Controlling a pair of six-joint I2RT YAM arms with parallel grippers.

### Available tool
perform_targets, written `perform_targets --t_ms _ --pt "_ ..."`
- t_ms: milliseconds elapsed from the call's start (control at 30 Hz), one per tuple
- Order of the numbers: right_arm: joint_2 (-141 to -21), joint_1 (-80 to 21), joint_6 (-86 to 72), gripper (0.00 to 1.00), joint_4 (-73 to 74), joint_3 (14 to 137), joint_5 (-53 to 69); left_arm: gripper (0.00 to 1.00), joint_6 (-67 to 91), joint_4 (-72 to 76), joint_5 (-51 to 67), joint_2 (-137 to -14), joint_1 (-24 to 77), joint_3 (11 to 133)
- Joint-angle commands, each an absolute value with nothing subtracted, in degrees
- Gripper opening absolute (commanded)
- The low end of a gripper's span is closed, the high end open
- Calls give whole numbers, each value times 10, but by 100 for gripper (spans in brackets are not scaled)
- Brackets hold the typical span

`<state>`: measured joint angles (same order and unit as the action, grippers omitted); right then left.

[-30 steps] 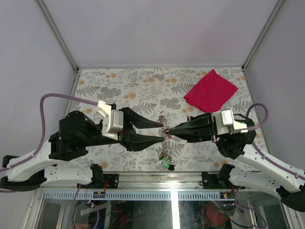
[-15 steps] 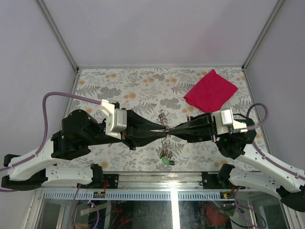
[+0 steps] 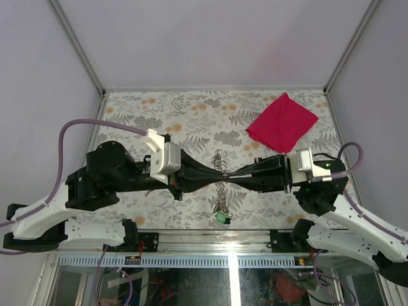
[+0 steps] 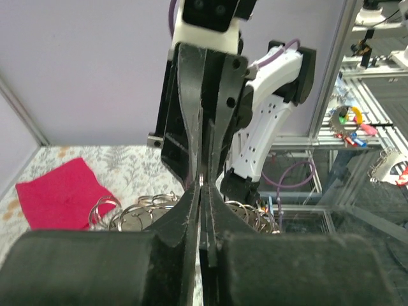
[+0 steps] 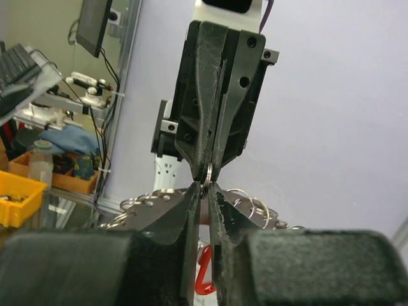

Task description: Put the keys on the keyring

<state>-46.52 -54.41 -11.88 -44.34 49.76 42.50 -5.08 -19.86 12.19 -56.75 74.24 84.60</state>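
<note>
Left gripper clamped on ring; right gripper tip-to-tip, jaws narrowly apart. Red key hangs at 6 o'clock below tips; spare rings at 12 o'clock.

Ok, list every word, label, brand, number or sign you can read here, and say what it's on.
None: no word, number or logo can be read in any view.
Crumpled red cloth, small green tag, white box on the left wrist: no print shows.
Yellow-orange bin and the clutter around it: too blurred to tell.
</note>
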Motion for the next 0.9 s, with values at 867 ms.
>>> perform_targets --t_ms 867 --pt "-419 -548 15 34 -22 521 384 0 -26 -716 -7 -798 744 1148"
